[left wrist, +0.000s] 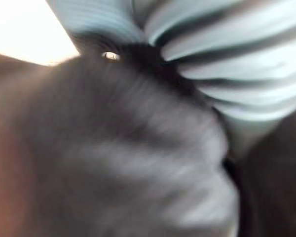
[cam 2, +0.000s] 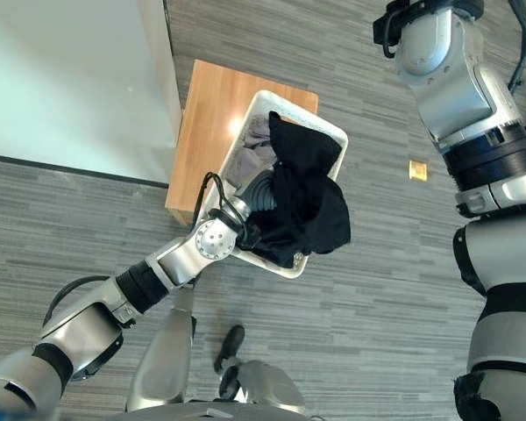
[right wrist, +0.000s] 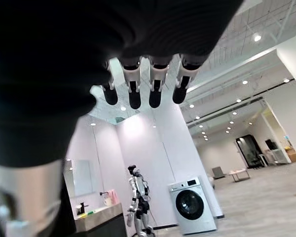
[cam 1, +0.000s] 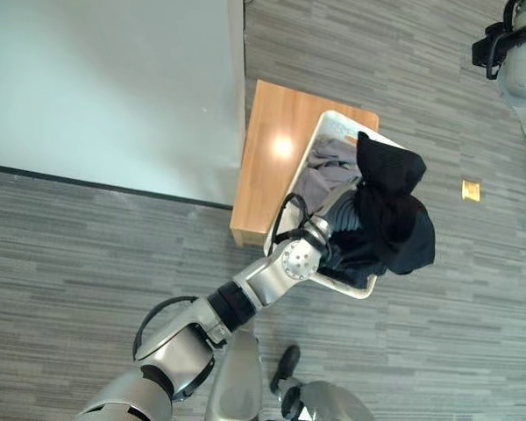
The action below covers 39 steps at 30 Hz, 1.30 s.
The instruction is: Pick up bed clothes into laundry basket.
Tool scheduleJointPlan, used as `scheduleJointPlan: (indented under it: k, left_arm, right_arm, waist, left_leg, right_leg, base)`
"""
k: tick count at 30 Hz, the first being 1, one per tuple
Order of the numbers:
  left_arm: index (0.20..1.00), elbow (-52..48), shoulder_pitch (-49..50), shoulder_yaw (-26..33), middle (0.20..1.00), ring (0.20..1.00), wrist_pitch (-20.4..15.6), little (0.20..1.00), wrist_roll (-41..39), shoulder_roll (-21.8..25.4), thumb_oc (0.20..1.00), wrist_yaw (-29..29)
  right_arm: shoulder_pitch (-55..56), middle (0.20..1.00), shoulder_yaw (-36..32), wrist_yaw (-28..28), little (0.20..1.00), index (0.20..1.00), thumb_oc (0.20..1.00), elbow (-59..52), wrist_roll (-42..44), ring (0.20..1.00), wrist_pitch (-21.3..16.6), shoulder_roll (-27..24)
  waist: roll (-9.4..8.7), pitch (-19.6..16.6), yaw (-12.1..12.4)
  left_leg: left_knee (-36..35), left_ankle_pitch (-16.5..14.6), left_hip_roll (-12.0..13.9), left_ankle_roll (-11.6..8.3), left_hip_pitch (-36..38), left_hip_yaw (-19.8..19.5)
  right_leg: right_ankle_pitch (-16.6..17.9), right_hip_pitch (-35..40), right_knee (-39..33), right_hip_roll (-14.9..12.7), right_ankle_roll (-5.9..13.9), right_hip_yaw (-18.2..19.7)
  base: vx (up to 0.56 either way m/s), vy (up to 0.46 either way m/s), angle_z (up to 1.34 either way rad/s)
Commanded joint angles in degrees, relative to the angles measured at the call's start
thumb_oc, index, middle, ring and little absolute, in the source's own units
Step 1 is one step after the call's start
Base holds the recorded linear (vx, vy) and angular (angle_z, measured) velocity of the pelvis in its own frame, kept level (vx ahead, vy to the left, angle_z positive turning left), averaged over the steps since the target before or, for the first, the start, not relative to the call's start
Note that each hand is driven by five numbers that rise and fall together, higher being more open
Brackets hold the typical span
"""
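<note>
A white laundry basket (cam 1: 288,203) stands on a low wooden table (cam 1: 270,149). Grey clothes (cam 1: 326,169) lie inside it. A black garment (cam 1: 394,206) is bunched over the basket's right side and hangs over its rim. My left arm reaches into the basket, and my left hand (cam 1: 337,211) is buried between the grey clothes and the black garment. Grey cloth (left wrist: 113,163) presses right up against it in the left wrist view. My right hand (right wrist: 143,86) is raised high, open, with straight fingers and nothing in it.
A white wall (cam 1: 105,88) borders the table on the left. A small brass floor plate (cam 1: 471,189) lies to the right of the basket. Grey plank floor surrounds the table. A washing machine (right wrist: 191,204) and another robot (right wrist: 138,197) stand far across the room.
</note>
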Motion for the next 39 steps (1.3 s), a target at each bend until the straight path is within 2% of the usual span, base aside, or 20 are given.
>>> scheduleJointPlan:
  k: [1,2,3,4,6,9,10,15,21,26,28,29,31,33,34,35,36,37,38,39]
  left_arm:
    - [1.000,-1.8,-4.7,2.4,1.000,1.000,-2.6,1.000,3.5,-2.3,1.000,2.8]
    - [1.000,-2.4,-4.8,2.8,1.000,1.000,-2.8,1.000,3.8,-1.8,1.000,3.3]
    - [1.000,-3.1,-8.2,5.0,1.000,1.000,-3.4,1.000,2.3,3.9,1.000,5.2]
    - [1.000,-8.5,-7.4,7.8,1.000,1.000,-4.5,1.000,4.1,7.3,1.000,7.2]
    - [1.000,-17.9,-1.4,9.9,1.000,1.000,-5.0,1.000,7.2,10.4,1.000,3.1]
    - [1.000,-18.6,0.5,10.8,1.000,1.000,-5.8,1.000,7.5,10.8,1.000,3.6]
    - [1.000,-17.1,0.4,11.9,1.000,1.000,-5.7,1.000,7.4,9.5,1.000,5.2]
    - [1.000,-16.8,1.3,13.5,1.000,1.000,-5.4,1.000,7.4,8.7,1.000,6.7]
    - [1.000,-16.9,6.0,15.5,1.000,1.000,-6.6,1.000,-0.9,6.0,1.000,4.5]
    - [1.000,-18.9,9.8,16.5,1.000,1.000,-6.3,1.000,-1.7,3.5,1.000,5.5]
    - [1.000,-19.7,12.6,18.4,1.000,1.000,-6.2,1.000,-2.2,3.5,1.000,6.0]
    - [1.000,-22.6,20.2,17.4,1.000,1.000,-7.0,1.000,-6.1,3.6,1.000,1.2]
    - [1.000,-18.6,24.8,17.9,1.000,1.000,-7.1,1.000,-9.4,2.9,1.000,1.9]
    - [1.000,-19.0,31.0,21.6,1.000,1.000,-6.8,1.000,-11.2,5.2,1.000,1.3]
    - [1.000,-18.9,33.0,22.7,1.000,1.000,-7.2,1.000,-12.0,5.7,1.000,0.8]
    - [1.000,-18.7,34.4,24.5,1.000,1.000,-7.1,1.000,-12.1,6.2,1.000,0.5]
    - [1.000,-18.8,34.5,24.6,1.000,1.000,-7.0,1.000,-12.1,6.3,1.000,0.4]
    - [1.000,-17.8,35.5,27.1,1.000,1.000,-6.8,1.000,-11.6,6.7,1.000,0.5]
    - [1.000,-16.7,36.7,28.9,1.000,1.000,-6.9,1.000,-12.1,6.9,1.000,0.5]
    - [1.000,-16.3,40.6,34.4,1.000,1.000,-6.7,1.000,-12.4,8.3,1.000,0.6]
  right_arm:
    - [-2.8,1.000,-1.6,-2.3,1.000,1.000,1.000,-4.2,0.8,1.000,-0.8,-3.7]
    - [-2.8,1.000,-1.5,-2.4,1.000,1.000,1.000,-4.3,0.9,1.000,-0.9,-3.4]
    - [-5.3,1.000,1.7,-1.3,1.000,1.000,1.000,-6.3,-0.6,1.000,-1.5,-1.2]
    - [-8.7,1.000,3.6,-1.0,1.000,1.000,1.000,-7.2,-1.5,1.000,-1.8,-0.4]
    - [-10.0,1.000,4.8,1.3,1.000,1.000,1.000,-6.3,-2.7,1.000,-0.3,-1.2]
    - [-9.3,1.000,4.0,0.5,1.000,1.000,1.000,-6.3,-2.9,1.000,-0.9,-0.4]
    - [-8.3,1.000,2.3,-0.2,1.000,1.000,1.000,-6.0,-2.7,1.000,-1.0,1.6]
    - [-4.2,1.000,0.2,0.8,1.000,1.000,1.000,-8.1,-3.5,1.000,-1.1,2.8]
    - [11.2,1.000,-5.9,5.5,1.000,1.000,1.000,-16.2,-5.9,1.000,-1.3,4.3]
    - [26.3,1.000,-13.5,7.0,1.000,1.000,1.000,-23.2,-8.0,1.000,-2.2,8.0]
    - [32.6,1.000,-16.4,7.9,1.000,1.000,1.000,-26.4,-8.6,1.000,-2.7,9.4]
    - [38.9,1.000,-20.2,7.8,1.000,1.000,1.000,-27.2,-8.7,1.000,-2.5,9.1]
    - [40.7,1.000,-20.3,7.5,1.000,1.000,1.000,-28.4,-10.2,1.000,-2.6,10.3]
    - [43.5,1.000,-22.4,7.7,1.000,1.000,1.000,-29.5,-9.4,1.000,-3.4,9.1]
    - [43.9,1.000,-23.1,7.9,1.000,1.000,1.000,-29.5,-9.1,1.000,-3.6,8.1]
    - [44.4,1.000,-23.8,8.2,1.000,1.000,1.000,-29.9,-8.6,1.000,-4.2,7.5]
    - [44.4,1.000,-23.8,8.2,1.000,1.000,1.000,-29.9,-8.6,1.000,-4.2,7.5]
    - [44.2,1.000,-24.0,8.5,1.000,1.000,1.000,-29.9,-8.4,1.000,-4.5,7.2]
    - [44.4,1.000,-23.7,9.0,1.000,1.000,1.000,-30.3,-8.2,1.000,-4.6,8.2]
    - [47.4,1.000,-23.6,9.7,1.000,1.000,1.000,-31.2,-9.1,1.000,-4.7,12.1]
  waist:
    - [-0.08,0.0,1.0]
    - [0.02,0.1,1.2]
    - [0.02,-0.2,2.0]
    - [0.45,-0.1,2.7]
    - [1.78,0.3,3.6]
    - [2.82,0.2,4.1]
    - [3.91,-0.8,4.3]
    - [5.18,-2.6,4.1]
    - [8.39,-7.0,3.4]
    - [10.45,-10.1,3.6]
    - [11.16,-11.2,3.6]
    - [12.36,-11.1,4.4]
    - [12.35,-11.5,5.1]
    - [12.27,-11.1,5.8]
    - [12.43,-10.3,6.2]
    - [12.73,-9.1,6.5]
    - [12.77,-9.0,6.4]
    - [13.24,-8.5,5.9]
    - [13.46,-8.7,5.0]
    - [13.80,-9.8,3.7]
  left_leg:
    - [-0.3,-8.6,5.3,-7.34,6.1,1.1]
    - [-0.3,-8.5,5.3,-7.35,5.9,1.2]
    - [-0.3,-9.0,5.5,-7.55,6.2,1.4]
    - [-0.3,-9.1,5.1,-7.55,6.3,1.4]
    - [-0.3,-8.4,4.5,-7.31,6.1,1.5]
    - [-0.3,-8.4,4.2,-7.22,6.7,1.6]
    - [-0.3,-8.4,3.6,-6.94,7.8,1.5]
    - [-0.3,-8.7,3.1,-6.71,9.5,1.4]
    - [-0.3,-9.4,1.8,-6.00,13.3,1.0]
    - [-0.3,-9.9,0.8,-5.67,15.7,0.6]
    - [-0.3,-9.9,0.5,-5.49,16.5,0.3]
    - [-0.3,-8.5,0.3,-5.19,16.2,-0.1]
    - [-0.3,-10.0,0.3,-4.83,17.6,-0.7]
    - [0.1,-10.1,0.6,-4.56,18.8,0.4]
    - [1.2,-9.7,0.8,-5.00,18.4,1.8]
    - [3.9,-10.0,2.0,-5.98,16.8,5.9]
    - [4.4,-9.8,2.0,-5.89,16.4,5.8]
    - [6.7,-9.6,4.9,-5.80,14.8,14.5]
    - [7.7,-9.6,8.0,-4.68,14.8,23.1]
    - [8.7,-11.3,12.7,-3.96,17.5,36.8]
  right_leg:
    - [9.0,-6.5,-4.2,-3.2,3.58,1.0]
    - [9.0,-6.8,-4.2,-3.2,3.66,1.1]
    - [8.5,-6.6,-4.2,-3.0,3.64,1.3]
    - [8.3,-6.5,-4.2,-3.2,3.56,1.2]
    - [8.8,-6.5,-4.2,-3.4,3.67,0.6]
    - [8.7,-5.9,-4.2,-3.5,3.57,0.3]
    - [8.5,-4.5,-4.2,-3.8,3.23,0.2]
    - [8.2,-2.2,-4.2,-4.3,3.02,-0.3]
    - [7.8,2.1,-4.2,-5.3,2.99,-1.2]
    - [7.2,5.3,-4.2,-6.3,2.95,-2.1]
    - [6.9,6.2,-4.2,-6.4,2.82,-1.9]
    - [7.8,6.2,-4.2,-6.6,2.80,-2.4]
    - [6.6,6.9,-4.2,-6.4,2.66,-2.0]
    - [6.5,7.4,-4.2,-6.6,2.53,-1.7]
    - [6.3,7.7,-4.2,-7.0,2.39,-2.3]
    - [5.9,8.6,-4.2,-7.9,2.44,-3.9]
    - [6.2,8.4,-4.2,-7.9,2.45,-4.0]
    - [6.5,8.8,-4.2,-9.2,2.91,-7.2]
    - [6.8,9.1,-4.2,-9.9,3.14,-9.8]
    - [6.0,10.4,-4.2,-10.2,3.61,-13.2]
  base:
    - [-0.05,-0.013,-0.06]
    - [-0.02,-0.007,-0.07]
    - [0.03,0.014,-0.07]
    - [0.02,0.041,-0.17]
    - [-0.03,0.058,-0.34]
    - [-0.01,0.034,0.17]
    - [0.02,0.021,0.24]
    - [0.05,0.009,0.16]
    - [0.09,0.014,0.06]
    - [0.09,-0.018,0.09]
    - [0.02,-0.004,0.10]
    - [0.00,-0.022,0.13]
    - [0.04,-0.035,0.15]
    - [0.01,-0.004,0.04]
    - [-0.07,0.021,-0.07]
    - [-0.09,0.029,-0.02]
    - [-0.13,0.056,0.09]
    - [-0.15,0.063,0.33]
    - [-0.13,0.033,1.39]
    - [-0.07,-0.032,1.83]
